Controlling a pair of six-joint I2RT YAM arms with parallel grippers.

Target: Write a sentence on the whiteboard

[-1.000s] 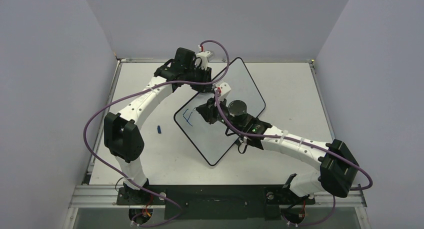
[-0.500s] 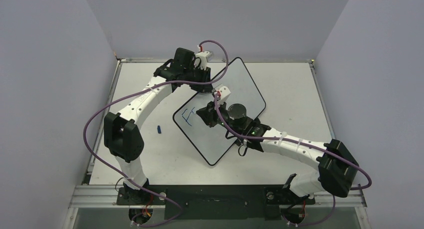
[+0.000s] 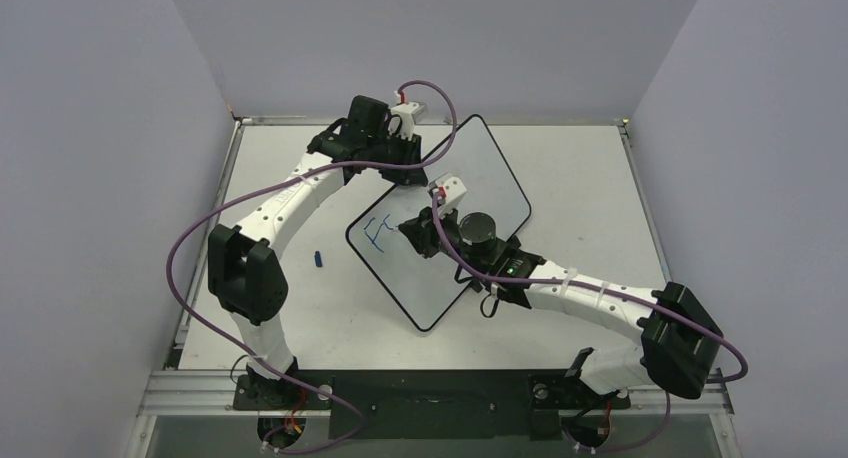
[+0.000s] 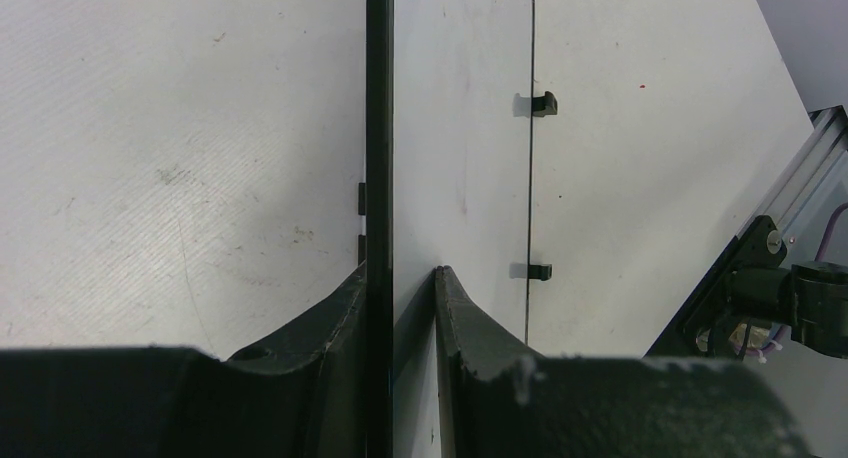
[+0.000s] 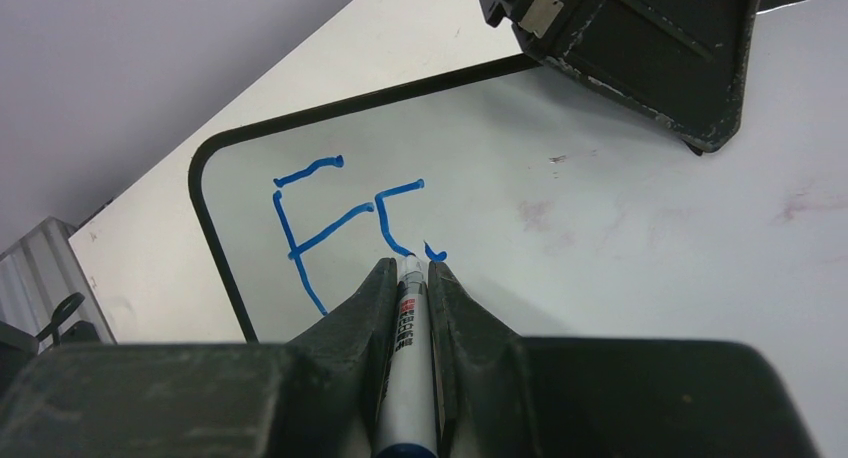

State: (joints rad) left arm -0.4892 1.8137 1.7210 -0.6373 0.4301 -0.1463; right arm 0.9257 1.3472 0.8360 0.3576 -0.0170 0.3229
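The whiteboard (image 3: 480,173) is held at a slant over the table, white with a thin black frame. My left gripper (image 3: 405,170) is shut on its far-left edge; in the left wrist view its fingers (image 4: 400,270) clamp the black frame (image 4: 379,128). My right gripper (image 5: 410,263) is shut on a white marker (image 5: 408,338) with its tip on the board (image 5: 620,238). Of the sentence, a blue "F" (image 5: 310,223) and a partly drawn second letter (image 5: 395,213) show near the board's left corner (image 3: 375,233). The left gripper's body (image 5: 630,38) shows at the top right of the right wrist view.
A small blue cap (image 3: 318,258) lies on the white table (image 3: 300,318) left of the board. Two black tabs (image 4: 540,104) sit on the board's near-right edge. Grey walls enclose the table on three sides.
The "F" has been finished and a second letter started beside it. My right gripper with the marker has shifted a little along the board. The left arm has not moved.
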